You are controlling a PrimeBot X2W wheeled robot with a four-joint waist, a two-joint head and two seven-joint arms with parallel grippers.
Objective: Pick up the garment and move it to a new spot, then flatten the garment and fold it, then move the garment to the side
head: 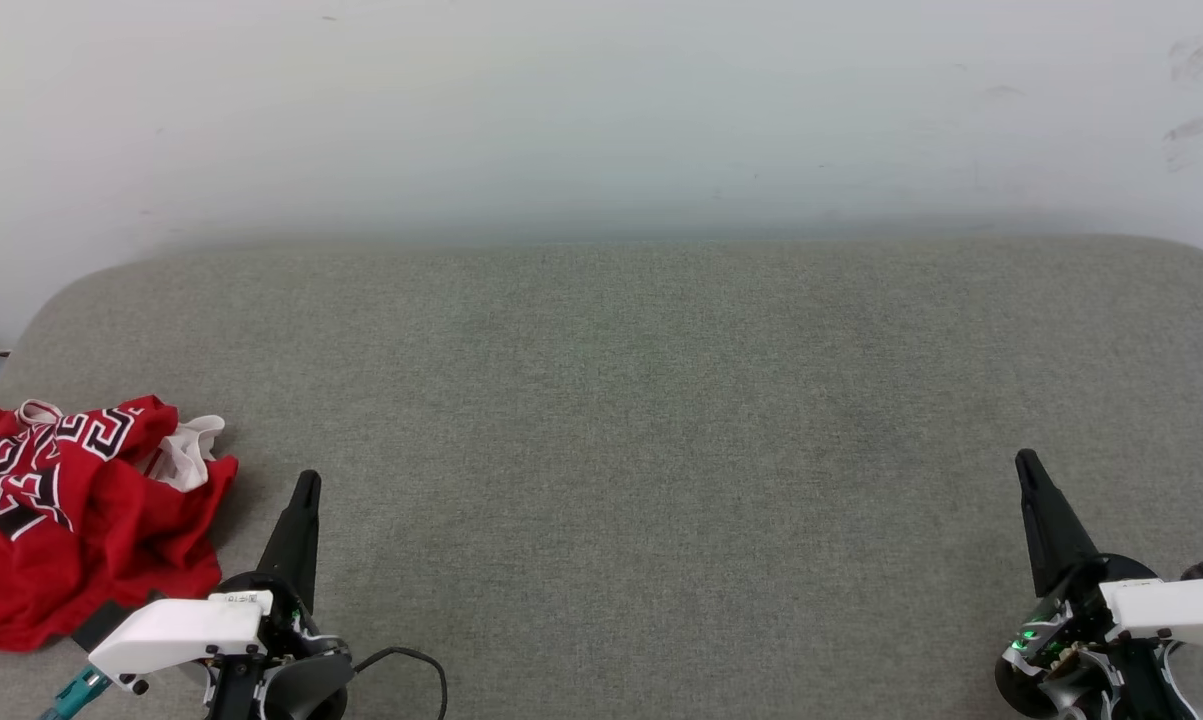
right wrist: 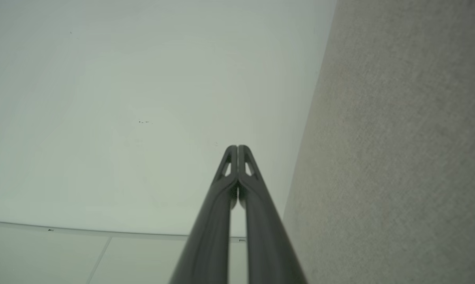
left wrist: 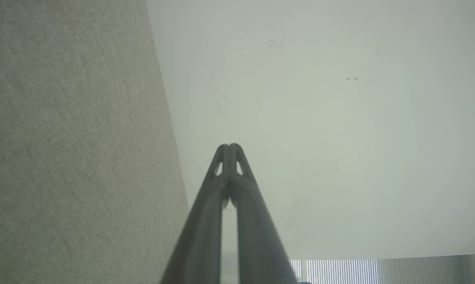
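Garment (head: pixel 71 530) crumpled, cut by left edge, lettering half-hidden; left claw (head: pixel 307 486), right claw (head: pixel 1027 463) closed, empty.

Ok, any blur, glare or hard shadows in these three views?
Head view: soft even light, crumpled red jersey shirt sharp, with a faint shadow to its right on the grey fabric surface. Left wrist view: shut left pincer blurs toward the lens, no glare. Right wrist view: shut right pincer likewise.

Matt woven grey cloth surface (head: pixel 641 400)
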